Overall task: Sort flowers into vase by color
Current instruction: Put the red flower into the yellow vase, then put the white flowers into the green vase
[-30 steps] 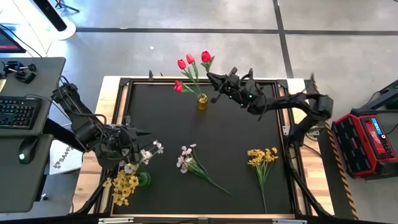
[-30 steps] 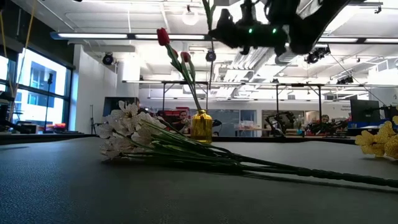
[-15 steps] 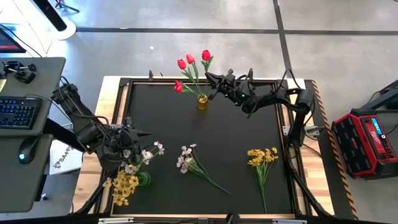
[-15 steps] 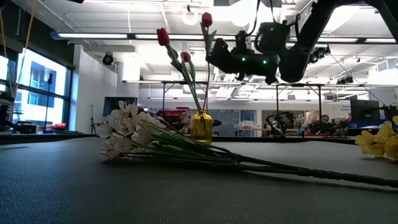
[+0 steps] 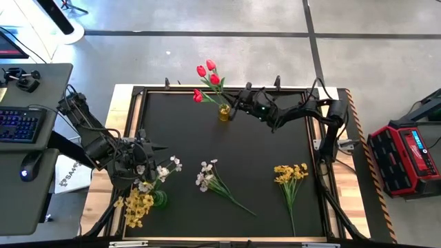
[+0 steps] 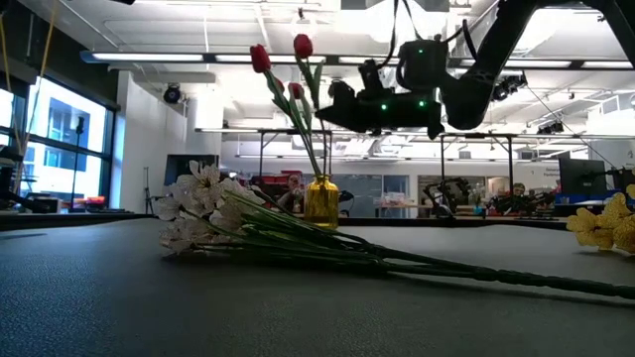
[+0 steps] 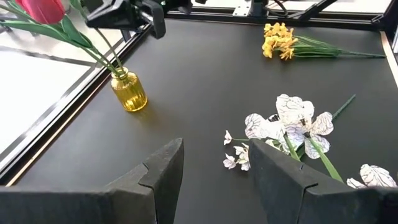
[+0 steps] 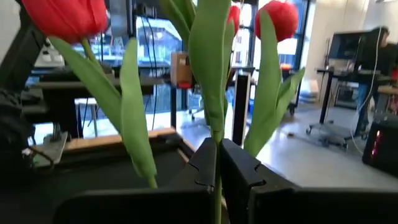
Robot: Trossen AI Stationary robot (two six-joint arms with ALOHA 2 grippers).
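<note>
A yellow glass vase [image 5: 224, 112] stands near the table's far edge with red tulips [image 5: 201, 70] in it. My right gripper [image 5: 233, 108] hovers just right of and above the vase, shut on one more red tulip [image 5: 215, 79]. A spray of white blossoms [image 5: 207, 176] and a bunch of yellow blossoms [image 5: 289, 173] lie flat on the black mat. At the near left, a green vase [image 5: 160, 200] has yellow blossoms [image 5: 138, 207] beside it. My left gripper [image 7: 214, 149] hangs open above there, with white blossoms [image 7: 292, 118] just past its fingers. My right gripper pinches the tulip's green stem [image 8: 216, 134] between its two fingers. The fingers lie about level, come from the table's right and cross the stem. The tulip stands roughly upright, its blossom [image 6: 303, 45] above the fingers. Whether the stem's lower end is in the vase, I cannot tell.
A raised frame [image 5: 138, 103] borders the black mat. A desk with a keyboard [image 5: 17, 124] stands left of the table and a red case [image 5: 406, 155] to its right. People sit in the room behind, seen in the low view.
My right gripper has come down and moved toward the table's left, onto the yellow vase, carrying the tulip. The tulip's blossom has sunk and now stands among the other tulips.
</note>
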